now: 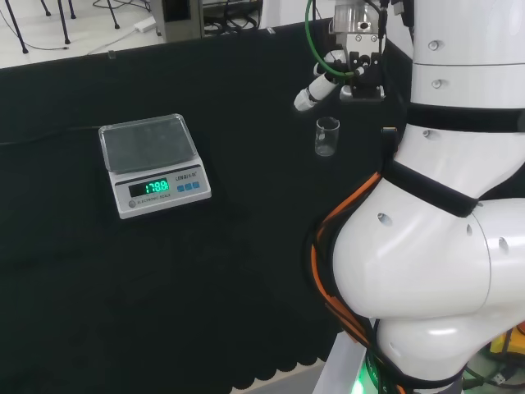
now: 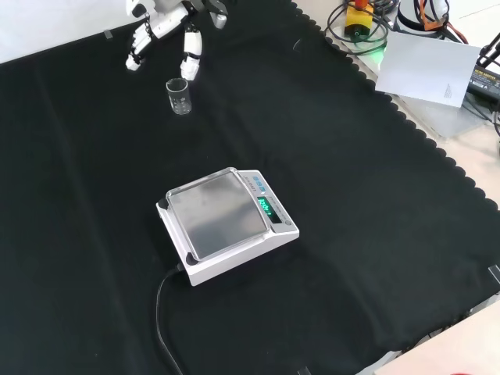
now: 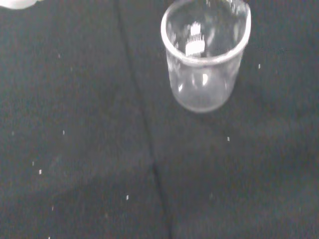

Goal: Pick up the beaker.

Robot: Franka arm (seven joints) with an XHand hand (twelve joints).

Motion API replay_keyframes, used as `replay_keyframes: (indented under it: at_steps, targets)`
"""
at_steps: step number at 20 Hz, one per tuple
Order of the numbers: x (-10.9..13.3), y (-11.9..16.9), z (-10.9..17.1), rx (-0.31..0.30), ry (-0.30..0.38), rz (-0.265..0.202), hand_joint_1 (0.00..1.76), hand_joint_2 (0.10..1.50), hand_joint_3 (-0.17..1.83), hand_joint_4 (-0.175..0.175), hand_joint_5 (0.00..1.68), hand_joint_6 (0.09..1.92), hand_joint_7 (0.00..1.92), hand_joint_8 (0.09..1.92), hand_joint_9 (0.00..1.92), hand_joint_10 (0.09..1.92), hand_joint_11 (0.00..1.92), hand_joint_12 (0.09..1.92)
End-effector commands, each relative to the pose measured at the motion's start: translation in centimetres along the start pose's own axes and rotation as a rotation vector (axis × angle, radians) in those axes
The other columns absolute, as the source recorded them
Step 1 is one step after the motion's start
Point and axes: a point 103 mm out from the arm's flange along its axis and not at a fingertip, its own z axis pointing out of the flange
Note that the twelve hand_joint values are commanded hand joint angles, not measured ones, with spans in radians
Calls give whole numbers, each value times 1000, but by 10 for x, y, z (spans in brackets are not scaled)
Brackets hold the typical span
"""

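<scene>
A small clear glass beaker (image 1: 326, 137) stands upright and empty on the black cloth. The front view has the beaker (image 2: 179, 97) near the top left, and in the wrist view the beaker (image 3: 204, 55) is close, its rim facing the camera. The black and white hand (image 1: 340, 72) hovers just above and beyond the beaker in the head view. In the front view the hand (image 2: 168, 27) comes in from the top, its fingers (image 2: 190, 61) straight and spread, pointing down toward the beaker without touching it. Nothing is held.
A white digital scale (image 1: 152, 163) with a lit green display sits on the cloth, to the left in the head view; the same scale (image 2: 229, 224) is mid-frame in the front view, its cable trailing toward the near edge. The arm's white links (image 1: 443, 246) stand at the right.
</scene>
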Motion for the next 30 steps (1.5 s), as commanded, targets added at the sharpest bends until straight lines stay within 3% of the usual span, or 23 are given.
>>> replay_keyframes:
  at_steps: [1, 6, 11, 14, 16, 21, 25, 30]
  targets:
    - [-9, -10, 20, 54, 29, 3, 576, 687, 251, 8, 143, 87, 21, 618, 117, 871, 11, 1497]
    - [-9, -6, 31, 116, -11, 19, 580, 691, 248, 12, 123, 87, 5, 604, 93, 862, 9, 1496]
    - [-13, 9, 43, 105, -16, 22, 696, 699, 261, 4, 128, 87, 18, 614, 133, 861, 28, 1490]
    - [-12, 17, 52, 158, -28, 25, 725, 689, 264, 5, 109, 87, 13, 619, 134, 851, 35, 1486]
    - [-12, 20, 56, 188, -37, 25, 728, 666, 255, 18, 36, 87, 3, 500, 93, 843, 34, 1483]
    - [-13, 26, 58, 183, -54, 36, 835, 652, 283, 76, 0, 87, 0, 283, 39, 853, 82, 1485]
    - [-17, 30, 58, 159, -53, 45, 886, 614, 433, 56, 62, 87, 0, 356, 76, 860, 114, 1473]
    - [-15, 32, 56, 107, -66, 36, 946, 583, 588, 9, 333, 87, 109, 600, 313, 803, 225, 1409]
